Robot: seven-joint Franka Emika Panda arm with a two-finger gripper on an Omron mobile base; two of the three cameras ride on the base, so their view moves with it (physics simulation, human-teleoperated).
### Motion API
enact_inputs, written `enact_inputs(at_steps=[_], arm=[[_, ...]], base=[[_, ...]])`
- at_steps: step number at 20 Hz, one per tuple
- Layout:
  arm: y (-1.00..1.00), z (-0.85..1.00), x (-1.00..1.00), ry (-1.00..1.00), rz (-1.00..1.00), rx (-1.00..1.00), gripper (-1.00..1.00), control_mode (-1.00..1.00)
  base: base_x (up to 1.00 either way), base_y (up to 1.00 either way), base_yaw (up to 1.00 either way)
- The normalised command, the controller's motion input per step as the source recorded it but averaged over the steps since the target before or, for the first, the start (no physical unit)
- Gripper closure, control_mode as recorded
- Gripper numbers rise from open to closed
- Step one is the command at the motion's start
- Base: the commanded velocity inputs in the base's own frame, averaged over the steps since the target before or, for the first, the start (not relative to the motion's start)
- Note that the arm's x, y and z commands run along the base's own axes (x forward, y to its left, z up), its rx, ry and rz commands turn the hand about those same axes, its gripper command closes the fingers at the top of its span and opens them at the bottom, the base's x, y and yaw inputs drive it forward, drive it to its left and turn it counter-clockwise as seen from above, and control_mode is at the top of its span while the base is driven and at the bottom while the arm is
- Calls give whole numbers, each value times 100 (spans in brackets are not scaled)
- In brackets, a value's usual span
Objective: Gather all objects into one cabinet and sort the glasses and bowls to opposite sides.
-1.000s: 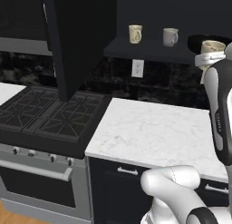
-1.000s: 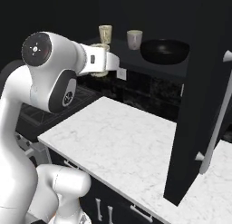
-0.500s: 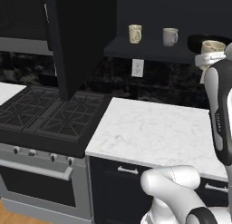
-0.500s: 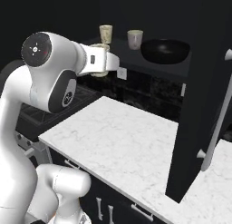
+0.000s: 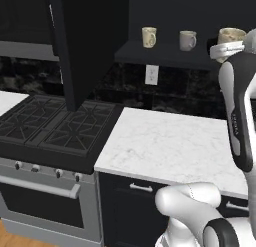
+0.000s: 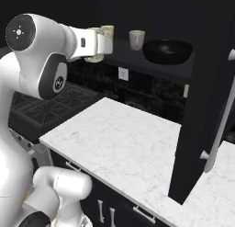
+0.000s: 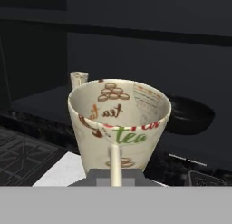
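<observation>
Gripper (image 7: 113,171) pinches tea cup (image 7: 118,123) by its handle; bowl (image 7: 188,114) at three o'clock; a thin-handle slip could drop it.

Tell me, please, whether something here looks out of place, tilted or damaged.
Nothing looks damaged or spilled. The gripper holds a patterned tea cup upright in the air, off the shelf, where the cream mug, the pale grey mug and the black bowl stand upright.

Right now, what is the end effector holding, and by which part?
A cream cup printed with "tea", pinched at its handle by the end effector, the thin handle showing against the outer wall.
</observation>
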Motion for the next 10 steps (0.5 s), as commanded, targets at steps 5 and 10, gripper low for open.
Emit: enact_inputs(at_steps=[5,10], arm=[[60,52,37,9,1,0,100,-100],[15,-6,15,2,1,0,100,-100]], base=[[0,0,0],[0,0,0]])
